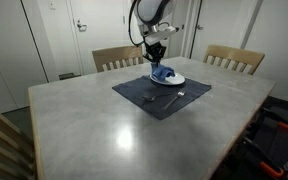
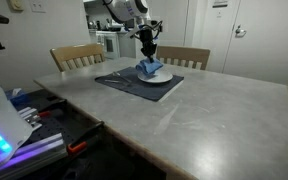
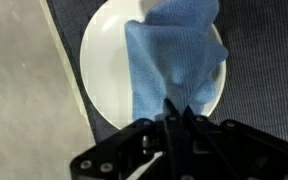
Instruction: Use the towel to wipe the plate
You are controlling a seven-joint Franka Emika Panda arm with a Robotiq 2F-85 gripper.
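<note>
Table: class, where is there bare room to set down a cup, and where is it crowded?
Bare: the wide stretch of table between the placemat and the near edge, and the strips beside the placemat. Crowded: the placemat itself, carrying the plate, the towel pinched by the gripper, and what looks like cutlery.

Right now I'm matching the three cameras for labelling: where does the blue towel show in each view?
Exterior view: blue towel just right of centre, upper half, below the gripper.
Exterior view: blue towel at centre, upper half.
Wrist view: blue towel at top centre, hanging from the gripper.
Shared landmark: the white plate under it, on the dark mat.
</note>
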